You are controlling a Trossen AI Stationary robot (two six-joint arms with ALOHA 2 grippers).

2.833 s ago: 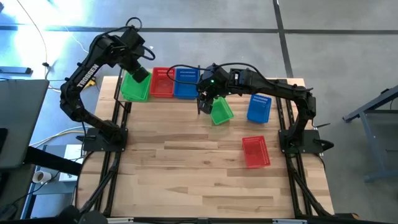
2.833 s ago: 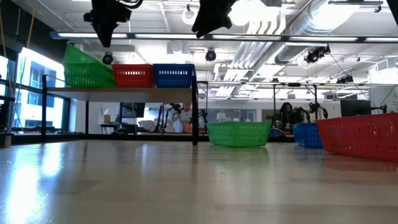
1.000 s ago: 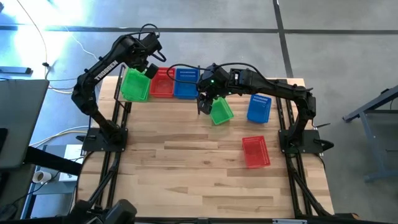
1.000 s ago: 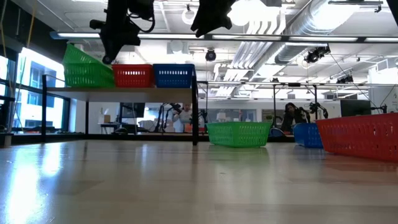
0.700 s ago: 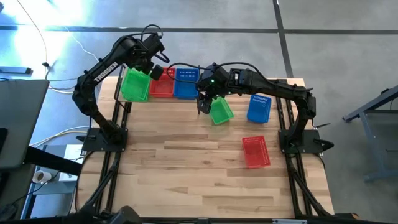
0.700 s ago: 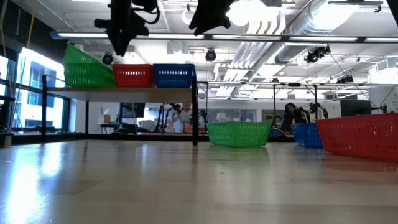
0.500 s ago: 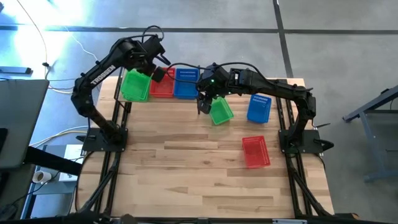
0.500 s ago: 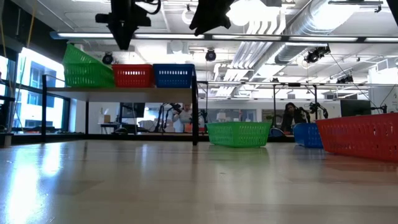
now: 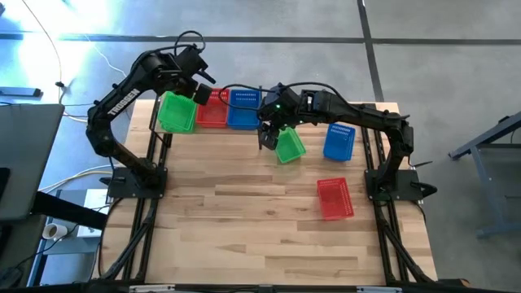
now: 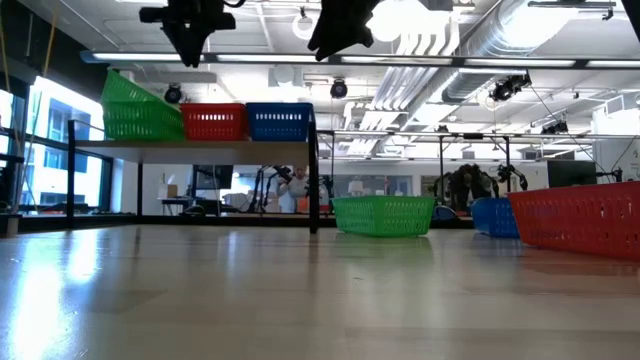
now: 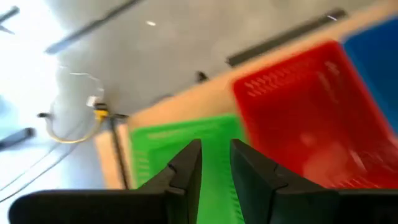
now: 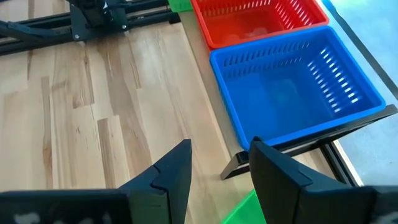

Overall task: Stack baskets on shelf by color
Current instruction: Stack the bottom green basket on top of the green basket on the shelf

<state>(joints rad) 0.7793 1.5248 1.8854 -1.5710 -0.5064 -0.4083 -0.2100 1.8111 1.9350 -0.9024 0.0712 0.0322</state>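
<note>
The left gripper (image 9: 198,75) hangs at the upper left of the high view, above the shelf (image 10: 200,148), over the seam between the green basket (image 9: 177,111) and the red basket (image 9: 212,107). Its fingers (image 11: 186,171) stand a narrow gap apart with nothing between them and touch no basket. The right gripper (image 9: 266,137) sits near the middle top of the high view, just off the shelf's right end and beside a loose green basket (image 9: 289,146) on the table (image 9: 244,228); its fingers (image 12: 171,171) are parted somewhat wider and empty.

On the shelf, a light wood plank on black posts, three baskets stand in a row: green at the left, its top one tilted, red in the middle, and a blue basket (image 9: 242,108) at the right. All are rectangular plastic with slotted lattice walls. A second blue basket (image 9: 339,142) lies at the right of the table, and a second red basket (image 9: 334,198) lies lower right. The table is pale wooden planks. White lettering runs along the left arm (image 9: 124,99), reading "TROSSEN".
</note>
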